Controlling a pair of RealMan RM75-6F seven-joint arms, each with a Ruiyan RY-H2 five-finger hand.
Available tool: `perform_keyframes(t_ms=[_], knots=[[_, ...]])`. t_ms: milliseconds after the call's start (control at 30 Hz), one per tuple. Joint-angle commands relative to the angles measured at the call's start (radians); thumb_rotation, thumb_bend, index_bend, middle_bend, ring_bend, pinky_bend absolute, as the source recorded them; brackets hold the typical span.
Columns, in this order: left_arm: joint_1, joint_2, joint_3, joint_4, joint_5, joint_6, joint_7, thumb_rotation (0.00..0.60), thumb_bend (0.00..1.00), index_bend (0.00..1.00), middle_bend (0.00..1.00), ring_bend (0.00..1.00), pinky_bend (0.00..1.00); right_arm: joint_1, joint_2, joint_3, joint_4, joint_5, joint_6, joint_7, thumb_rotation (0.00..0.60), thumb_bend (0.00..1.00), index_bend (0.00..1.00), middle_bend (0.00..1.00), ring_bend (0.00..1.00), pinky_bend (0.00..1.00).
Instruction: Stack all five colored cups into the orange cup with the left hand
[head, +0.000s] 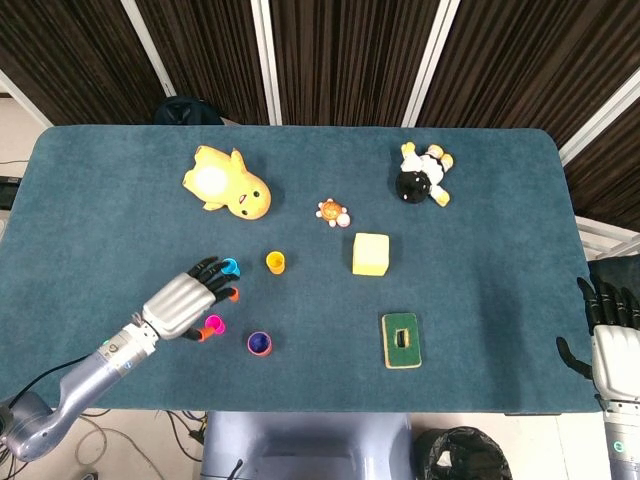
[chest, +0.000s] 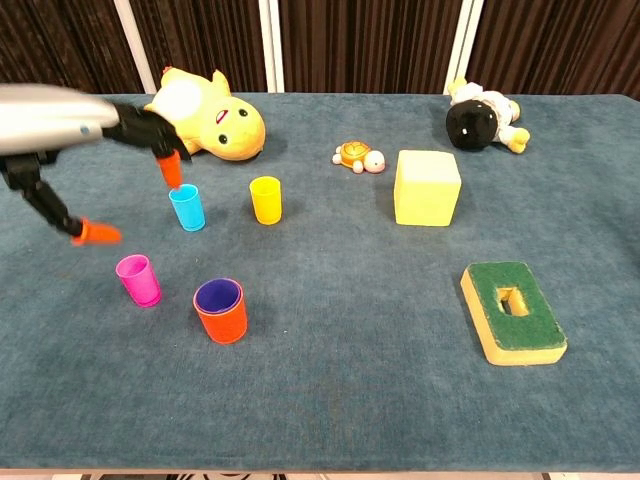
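Observation:
The orange cup (chest: 221, 312) with a purple cup nested inside stands upright near the table's front, also seen in the head view as the orange cup (head: 259, 344). A pink cup (chest: 138, 280) stands just left of it, a blue cup (chest: 187, 207) farther back, and a yellow cup (chest: 266, 199) to the blue one's right. My left hand (head: 183, 304) hovers open with fingers spread, left of the pink cup (head: 214, 324) and close to the blue cup (head: 230, 268), holding nothing. My right hand (head: 607, 333) stays off the table's right edge, its fingers extended.
A yellow duck plush (chest: 205, 116) lies behind the cups. An orange turtle toy (chest: 357, 156), a yellow block (chest: 427, 188) and a black-and-white plush (chest: 481, 117) sit to the right, with a green sponge (chest: 513, 311) near the front right.

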Motion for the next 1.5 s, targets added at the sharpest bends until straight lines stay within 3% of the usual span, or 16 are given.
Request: perform_keyframes(t_ms=[33, 200, 467, 767, 1000, 1500], knots=[[0.018, -0.038, -0.037, 0.076, -0.017, 0.032, -0.038, 0.6, 0.2, 0.31, 0.16, 0.0, 0.04, 0.001, -0.002, -0.001, 0.001, 0.0, -0.003, -0.003, 0.6, 0.37, 0.03, 0.04, 0.07, 0.0], [-0.012, -0.07, -0.095, 0.121, -0.073, 0.007, -0.039, 0.6, 0.2, 0.3, 0.16, 0.0, 0.05, 0.004, -0.007, -0.004, 0.002, 0.001, -0.011, -0.012, 0.6, 0.37, 0.03, 0.04, 0.07, 0.0], [-0.106, -0.1, -0.181, 0.146, -0.203, -0.105, 0.064, 0.6, 0.2, 0.3, 0.16, 0.0, 0.05, 0.007, -0.011, -0.003, 0.005, 0.006, -0.016, -0.018, 0.6, 0.37, 0.03, 0.04, 0.07, 0.0], [-0.169, -0.213, -0.225, 0.23, -0.353, -0.156, 0.164, 0.6, 0.2, 0.3, 0.16, 0.0, 0.05, 0.004, -0.007, -0.001, 0.004, 0.007, -0.011, -0.011, 0.6, 0.37, 0.04, 0.04, 0.07, 0.0], [-0.222, -0.321, -0.243, 0.312, -0.442, -0.179, 0.234, 0.6, 0.2, 0.3, 0.16, 0.0, 0.05, 0.005, -0.007, 0.002, 0.008, 0.011, -0.013, -0.008, 0.6, 0.37, 0.04, 0.04, 0.07, 0.0], [-0.291, -0.441, -0.232, 0.401, -0.596, -0.201, 0.386, 0.6, 0.2, 0.29, 0.15, 0.0, 0.05, 0.001, -0.001, 0.009, 0.012, 0.017, -0.006, 0.013, 0.6, 0.37, 0.04, 0.04, 0.07, 0.0]])
